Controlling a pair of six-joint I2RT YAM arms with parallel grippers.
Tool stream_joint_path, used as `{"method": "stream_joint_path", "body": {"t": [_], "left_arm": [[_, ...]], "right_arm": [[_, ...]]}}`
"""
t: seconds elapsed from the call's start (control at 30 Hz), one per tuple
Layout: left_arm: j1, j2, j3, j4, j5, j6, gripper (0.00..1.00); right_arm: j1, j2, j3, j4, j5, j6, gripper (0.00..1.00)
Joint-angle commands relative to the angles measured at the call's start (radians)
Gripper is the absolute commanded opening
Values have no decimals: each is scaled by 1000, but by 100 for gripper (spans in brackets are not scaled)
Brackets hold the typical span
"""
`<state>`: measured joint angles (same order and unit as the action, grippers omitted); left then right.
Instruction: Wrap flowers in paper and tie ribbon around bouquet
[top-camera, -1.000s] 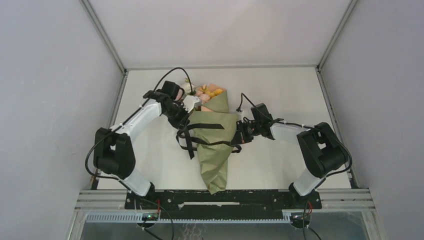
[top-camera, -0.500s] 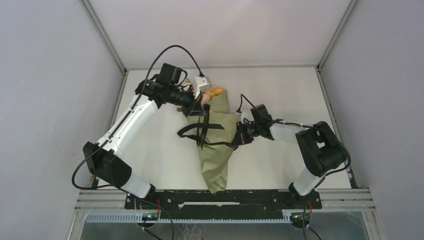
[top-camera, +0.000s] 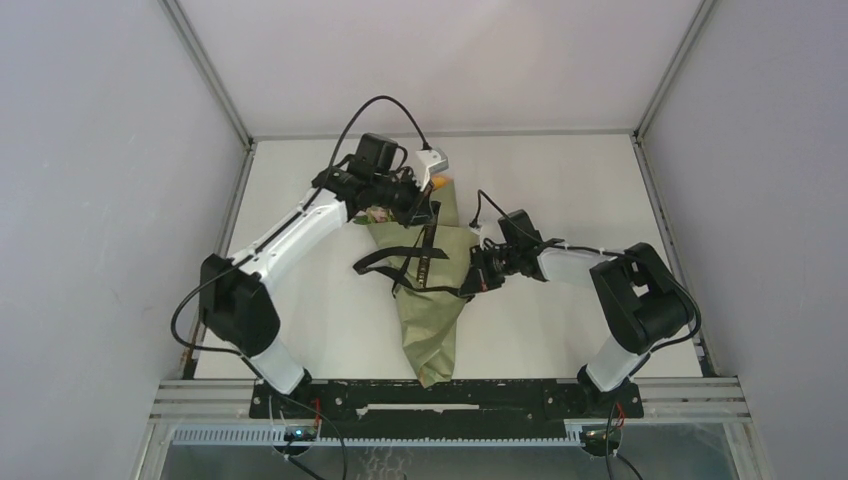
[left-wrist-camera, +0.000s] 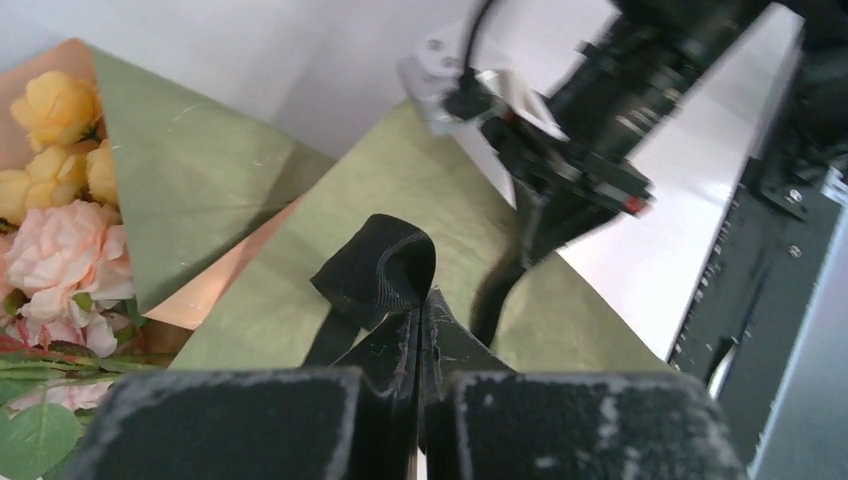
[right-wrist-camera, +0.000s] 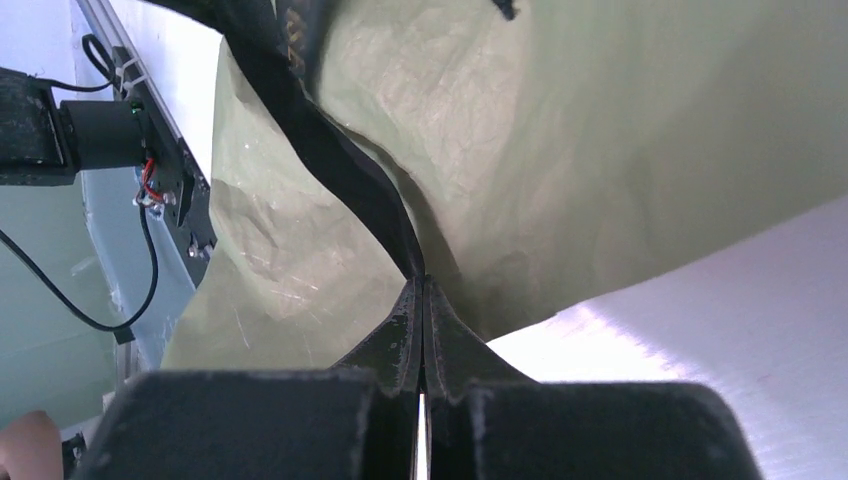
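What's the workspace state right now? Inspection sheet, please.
Surface: white tabletop, matte.
Job's things: olive-green paper cone bouquet lying flat, narrow end toward the arm bases; pink and yellow blooms at its wide end; black ribbon looped across the cone, no knot seen.
Clutter: nothing seen.
Grippers: left gripper shut on the ribbon above the cone; right gripper shut on the ribbon at the cone's right edge.
Cables: black cable arcs over the left arm.
Surroundings: grey wall panels on three sides.

The paper (left-wrist-camera: 420, 190) is looking matt and creased, the ribbon (left-wrist-camera: 385, 265) is showing woven cloth, the bench (right-wrist-camera: 700, 330) is gleaming smooth.
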<state>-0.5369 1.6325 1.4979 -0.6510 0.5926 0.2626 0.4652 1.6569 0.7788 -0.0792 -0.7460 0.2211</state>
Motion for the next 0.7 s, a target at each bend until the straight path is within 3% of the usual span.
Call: {"method": "stream_joint_path", "body": {"t": [0.0, 0.27, 0.5, 0.67], "left_arm": [[2, 38, -12, 148, -109, -104, 0], [-3, 91, -32, 158, -95, -94, 0], [-80, 172, -77, -82, -22, 168, 5], [-136, 165, -163, -116, -59, 266, 15]], "right_arm": [[15, -60, -19, 32, -52, -33, 0], [18, -165, -38, 59, -109, -25, 0], [-25, -195, -38, 121, -138, 16, 0], [-35, -189, -38, 161, -162, 29, 0]]}}
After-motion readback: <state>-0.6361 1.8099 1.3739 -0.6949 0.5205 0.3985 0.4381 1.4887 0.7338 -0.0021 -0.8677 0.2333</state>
